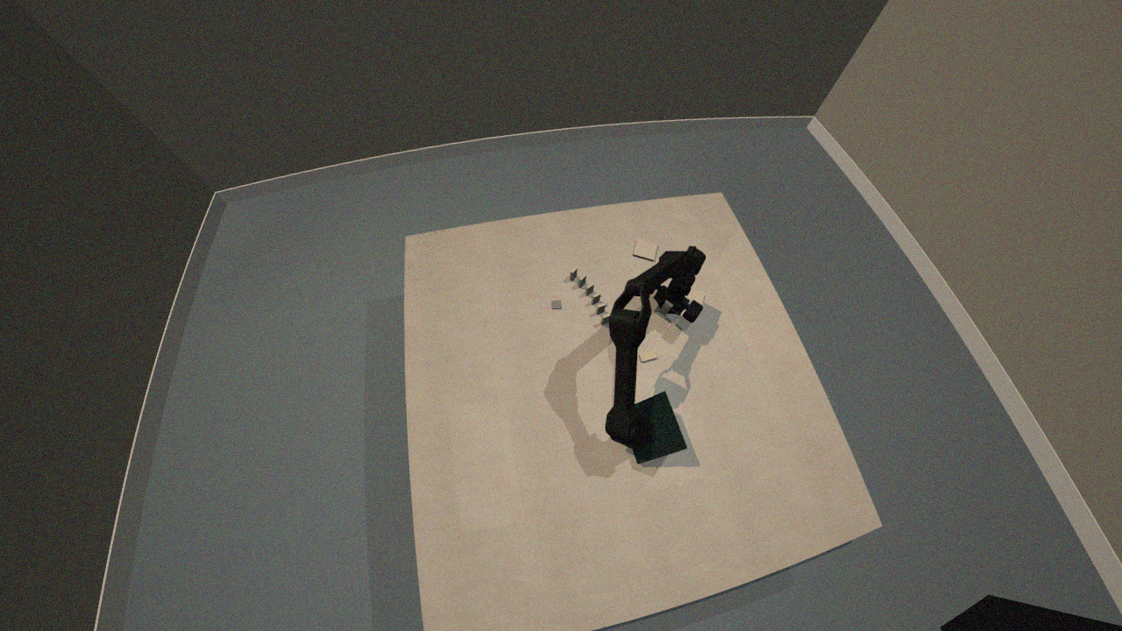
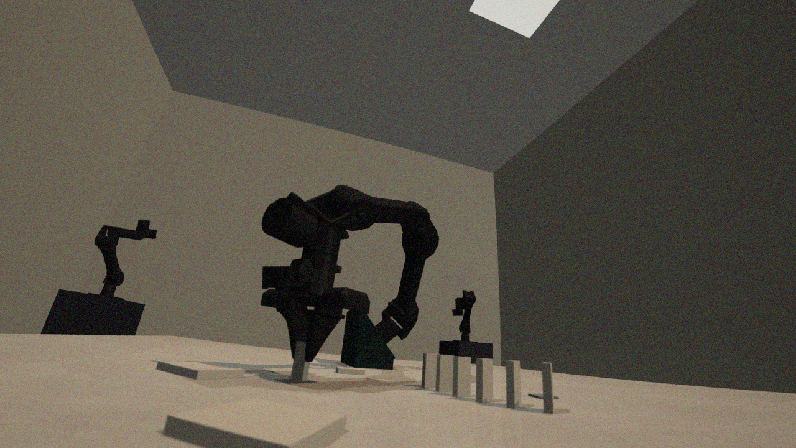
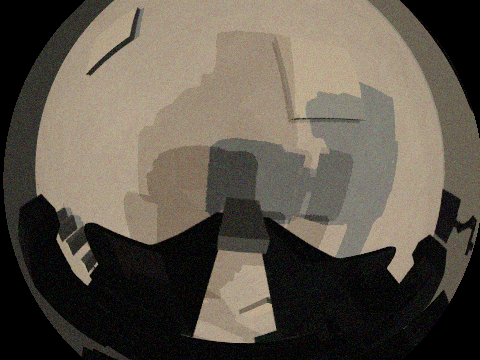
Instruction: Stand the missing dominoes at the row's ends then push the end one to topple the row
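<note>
Six pale dominoes stand in a slanting row, seen in the top view (image 1: 589,290) and in the exterior view (image 2: 484,380); some show past the left finger in the wrist view (image 3: 76,239). A separate domino (image 2: 300,372) (image 3: 243,245) stands nearly upright, well to the left of the row in the exterior view, its base at the table top. My gripper (image 2: 301,355) (image 3: 242,222) points down and is shut on this domino, with a fingertip on either side. In the top view the arm hides the held domino.
Flat pale tiles lie around the gripper: one toward the front (image 2: 255,420) (image 1: 645,250), one to the left (image 2: 194,369) (image 3: 325,65), and a small one near the arm's base (image 1: 648,355) (image 2: 349,370). A small flat grey square (image 1: 556,304) lies beside the row.
</note>
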Action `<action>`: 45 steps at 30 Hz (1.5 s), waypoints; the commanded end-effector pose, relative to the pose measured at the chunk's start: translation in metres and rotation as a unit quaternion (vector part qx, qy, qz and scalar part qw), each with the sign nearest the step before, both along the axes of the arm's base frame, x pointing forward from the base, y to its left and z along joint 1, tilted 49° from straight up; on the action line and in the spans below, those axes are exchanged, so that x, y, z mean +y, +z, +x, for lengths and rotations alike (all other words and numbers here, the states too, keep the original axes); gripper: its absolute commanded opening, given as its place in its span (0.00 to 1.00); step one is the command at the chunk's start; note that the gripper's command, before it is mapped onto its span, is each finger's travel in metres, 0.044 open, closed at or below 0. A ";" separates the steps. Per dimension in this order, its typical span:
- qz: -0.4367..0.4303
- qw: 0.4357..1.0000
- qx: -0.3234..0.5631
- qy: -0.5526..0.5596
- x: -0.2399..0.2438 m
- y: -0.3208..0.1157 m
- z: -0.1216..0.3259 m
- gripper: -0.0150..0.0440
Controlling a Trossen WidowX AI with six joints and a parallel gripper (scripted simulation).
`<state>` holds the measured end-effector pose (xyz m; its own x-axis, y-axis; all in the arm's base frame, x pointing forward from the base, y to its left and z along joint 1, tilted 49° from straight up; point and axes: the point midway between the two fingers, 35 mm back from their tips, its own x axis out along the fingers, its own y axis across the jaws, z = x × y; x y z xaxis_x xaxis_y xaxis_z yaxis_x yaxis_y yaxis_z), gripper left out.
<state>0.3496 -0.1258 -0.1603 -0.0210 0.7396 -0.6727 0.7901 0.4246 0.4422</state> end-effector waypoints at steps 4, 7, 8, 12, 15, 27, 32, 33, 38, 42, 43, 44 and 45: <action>-0.001 1.000 0.000 -0.001 -0.032 0.026 0.005 0.44; -0.002 1.000 0.001 -0.001 -0.059 0.051 0.004 0.44; -0.002 1.000 0.001 0.000 -0.065 0.058 0.002 0.44; -0.002 1.000 0.001 0.000 -0.070 0.063 0.001 0.44; 0.000 0.999 -0.040 0.037 -0.062 0.084 0.004 0.44; 0.013 0.880 -0.351 0.319 0.025 0.226 -0.021 0.44; 0.014 0.869 -0.367 0.333 0.030 0.232 -0.025 0.44; 0.014 0.869 -0.367 0.333 0.030 0.232 -0.025 0.44; 0.012 0.869 -0.367 0.333 0.041 0.220 -0.022 0.44; 0.011 0.869 -0.366 0.333 0.054 0.208 -0.020 0.44; 0.011 0.869 -0.366 0.333 0.058 0.204 -0.019 0.44; 0.011 0.869 -0.365 0.332 0.061 0.201 -0.019 0.44; 0.011 0.870 -0.365 0.332 0.064 0.198 -0.019 0.44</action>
